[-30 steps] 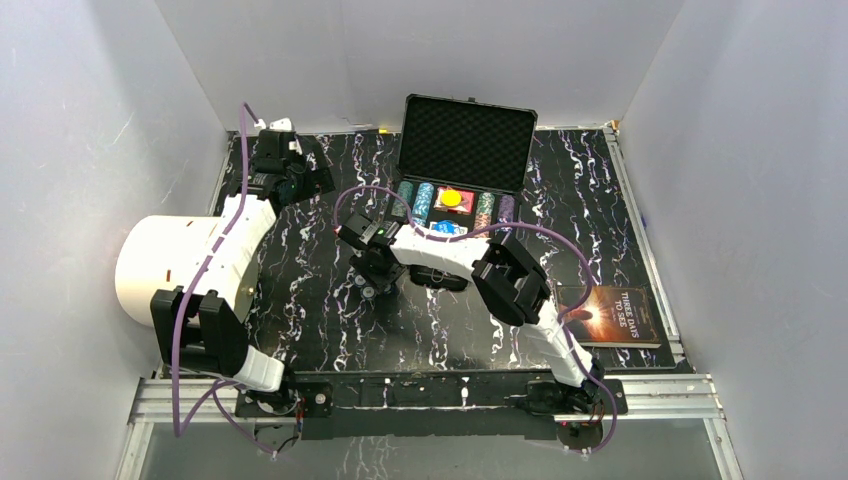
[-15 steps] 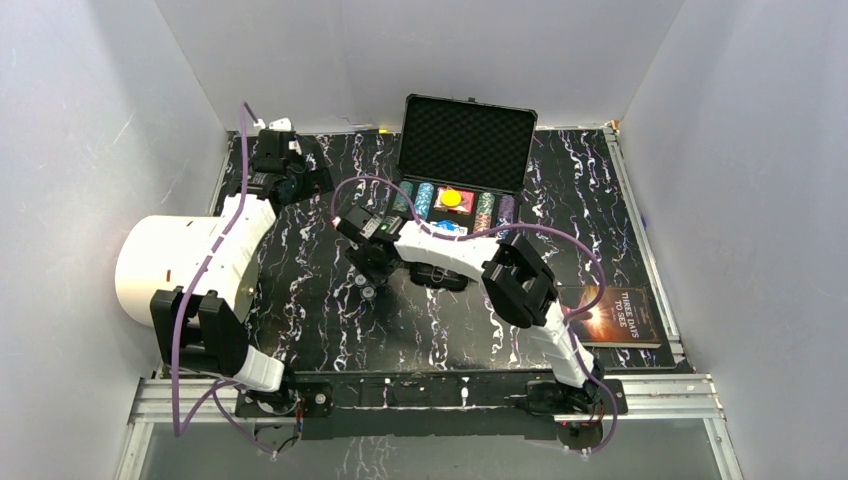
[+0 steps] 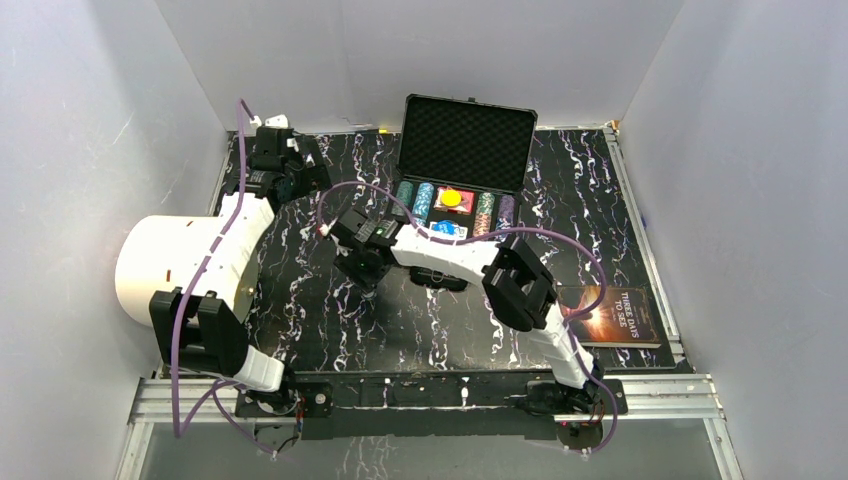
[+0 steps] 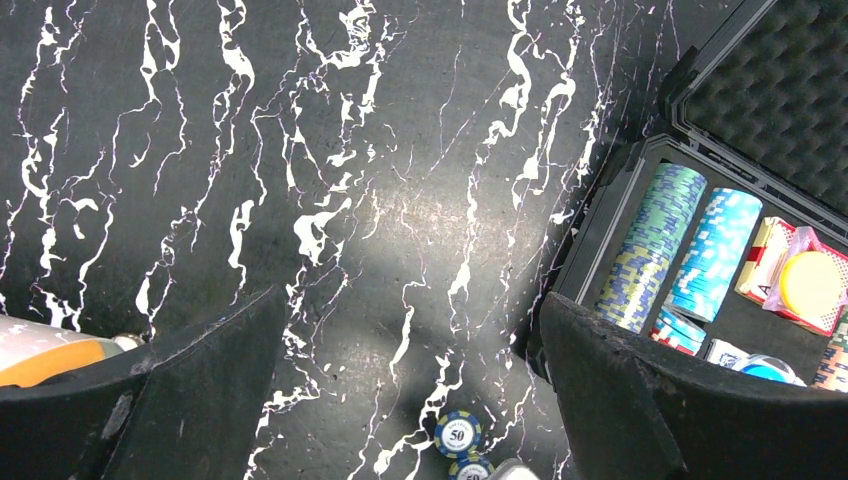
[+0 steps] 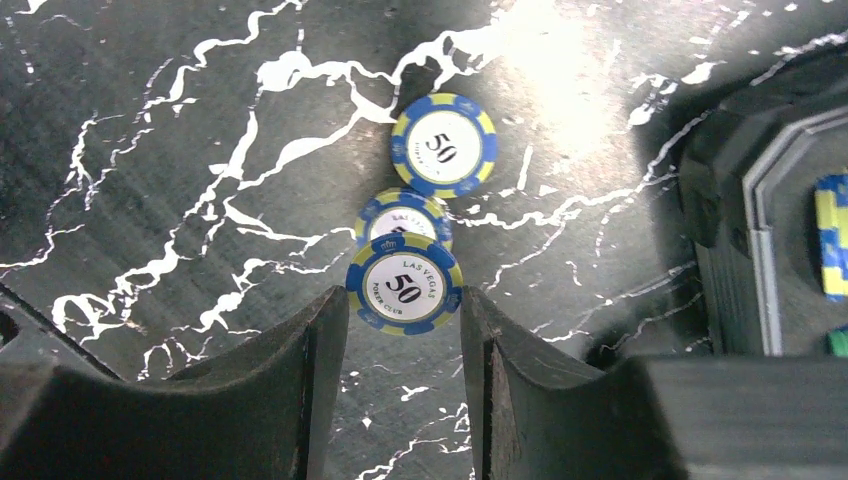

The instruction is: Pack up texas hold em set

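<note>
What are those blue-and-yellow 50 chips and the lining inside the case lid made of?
The chips look like clay-composite or plastic, matte, with printed white centre labels; I can't tell which. The lid lining looks like soft black foam, judging by its dimpled egg-crate surface.

The black case (image 3: pixel 466 140) is standing open at the upper middle of the top view, its foam-lined lid upright. Rows of chips (image 4: pixel 655 245) and a blue deck (image 3: pixel 447 229) are lying inside. The yellow disc (image 4: pixel 812 285) is resting on the red deck (image 4: pixel 762 262). Two blue-and-yellow 50 chips (image 5: pixel 443 146) are lying loose mid-frame in the right wrist view, a third held between the gripper's fingertips.
</note>
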`<state>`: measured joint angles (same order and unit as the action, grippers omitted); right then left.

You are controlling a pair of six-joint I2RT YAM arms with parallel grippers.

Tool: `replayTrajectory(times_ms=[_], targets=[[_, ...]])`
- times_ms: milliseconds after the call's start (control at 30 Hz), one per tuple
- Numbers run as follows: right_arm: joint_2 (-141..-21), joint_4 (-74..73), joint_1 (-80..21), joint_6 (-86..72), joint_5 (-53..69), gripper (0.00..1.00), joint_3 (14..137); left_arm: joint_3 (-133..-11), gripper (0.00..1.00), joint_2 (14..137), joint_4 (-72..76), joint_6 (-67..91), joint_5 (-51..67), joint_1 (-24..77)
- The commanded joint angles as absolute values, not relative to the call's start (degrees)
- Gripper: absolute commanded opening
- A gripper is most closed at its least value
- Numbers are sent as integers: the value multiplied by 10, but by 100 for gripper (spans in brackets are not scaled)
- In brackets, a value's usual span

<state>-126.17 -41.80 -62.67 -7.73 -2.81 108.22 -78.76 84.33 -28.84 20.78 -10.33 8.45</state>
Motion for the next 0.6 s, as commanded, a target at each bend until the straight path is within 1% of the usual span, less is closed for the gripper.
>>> replayTrajectory(times_ms=[0, 167, 367, 567], targets=[[-1277, -400, -635, -49, 6, 52, 1113, -811, 99, 843, -301, 207, -104, 82], [-1297, -402, -639, -50, 4, 52, 1116, -812, 98, 846, -301, 206, -102, 82], [-1309, -399, -639, -62, -45, 52, 1115, -812, 99, 850, -301, 207, -98, 82], [-1311, -397, -639, -68, -59, 56, 1115, -813, 98, 852, -301, 207, -97, 82]])
